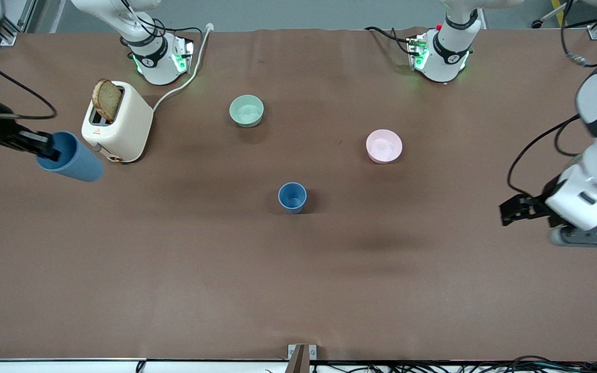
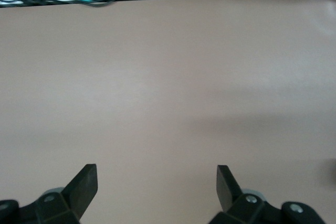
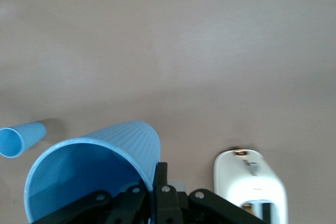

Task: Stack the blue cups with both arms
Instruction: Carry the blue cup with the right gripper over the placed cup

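One blue cup [image 1: 292, 197] stands upright, mouth up, near the middle of the table; it is small in the right wrist view [image 3: 21, 139]. A second blue cup [image 1: 73, 158] hangs tilted on its side in the air, over the table beside the toaster at the right arm's end. My right gripper [image 1: 45, 146] is shut on its rim, one finger inside and one outside [image 3: 156, 174]. My left gripper [image 1: 510, 210] moves over the table at the left arm's end, open, with only bare table between its fingers [image 2: 86, 182].
A cream toaster [image 1: 122, 124] holding a slice of bread [image 1: 107, 99] stands toward the right arm's end, its white cord [image 1: 184, 83] running to that arm's base. A mint-green bowl [image 1: 246, 110] and a pink bowl [image 1: 384, 145] sit farther from the front camera than the upright cup.
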`<action>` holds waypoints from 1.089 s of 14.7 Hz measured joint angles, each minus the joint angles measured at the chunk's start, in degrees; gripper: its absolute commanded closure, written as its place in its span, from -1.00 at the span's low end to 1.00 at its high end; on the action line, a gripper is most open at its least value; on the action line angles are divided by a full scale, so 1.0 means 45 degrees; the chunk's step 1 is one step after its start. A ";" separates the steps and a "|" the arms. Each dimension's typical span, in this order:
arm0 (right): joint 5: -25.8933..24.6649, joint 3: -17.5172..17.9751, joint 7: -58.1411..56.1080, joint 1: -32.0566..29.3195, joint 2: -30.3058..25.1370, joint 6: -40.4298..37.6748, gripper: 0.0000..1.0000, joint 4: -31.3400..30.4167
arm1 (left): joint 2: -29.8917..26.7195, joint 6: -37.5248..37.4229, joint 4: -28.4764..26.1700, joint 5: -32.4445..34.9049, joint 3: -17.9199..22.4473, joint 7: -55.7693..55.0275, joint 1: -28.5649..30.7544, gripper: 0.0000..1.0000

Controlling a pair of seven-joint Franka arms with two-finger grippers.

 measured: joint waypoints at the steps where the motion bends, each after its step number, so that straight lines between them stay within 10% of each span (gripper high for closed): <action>1: 0.0151 0.0013 0.0505 0.0456 0.0241 0.0264 0.99 -0.0001 | -0.0386 -0.0187 -0.0069 -0.0002 0.0250 0.0000 -0.0015 -1.00; 16: 0.1695 0.0062 0.4406 0.6048 0.4178 0.5042 0.99 -0.0159 | -0.3146 -0.0378 -0.2725 -0.1317 0.2059 -0.0148 -0.0568 -1.00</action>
